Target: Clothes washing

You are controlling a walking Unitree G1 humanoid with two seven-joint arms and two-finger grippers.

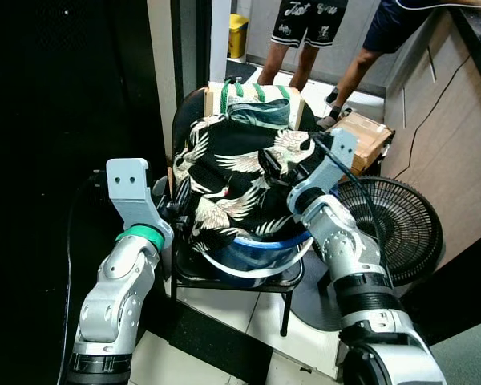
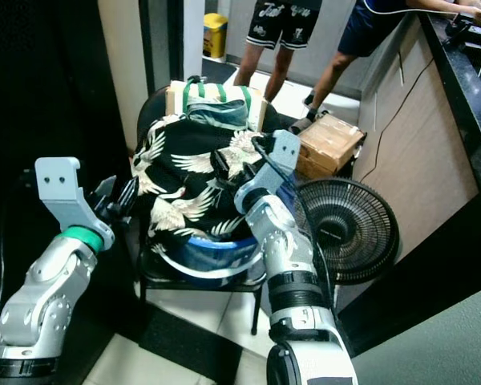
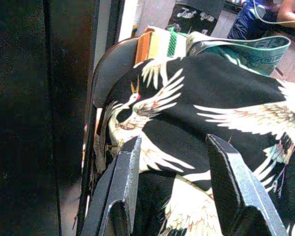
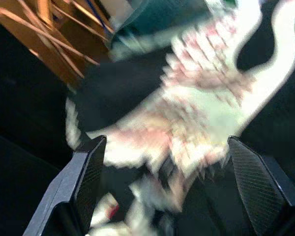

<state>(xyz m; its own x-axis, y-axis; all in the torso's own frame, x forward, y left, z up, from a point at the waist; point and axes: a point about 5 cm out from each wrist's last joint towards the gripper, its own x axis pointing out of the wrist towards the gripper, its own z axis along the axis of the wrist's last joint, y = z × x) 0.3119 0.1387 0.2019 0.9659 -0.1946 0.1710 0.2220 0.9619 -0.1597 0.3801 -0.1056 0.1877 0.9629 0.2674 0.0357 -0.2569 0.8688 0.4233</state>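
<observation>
One black shirt (image 1: 240, 180) printed with white cranes is lying heaped over one blue laundry basket (image 1: 252, 253), which is sitting on one black chair (image 1: 224, 277). One green-and-white striped bag (image 1: 256, 100) is leaning at the chair's back behind the shirt. One black floor fan (image 1: 393, 224) is standing just to the right of the chair, with one cardboard box (image 1: 365, 136) behind it. Two people's legs (image 1: 293, 56) are showing at the far end of the floor.

The left hand (image 3: 172, 187) is hovering at the shirt's left edge with its two fingers spread wide, gripping nothing. The right hand (image 4: 167, 182) is reaching over the shirt's right side, fingers also wide apart above the crane print, nothing gripped between them.
</observation>
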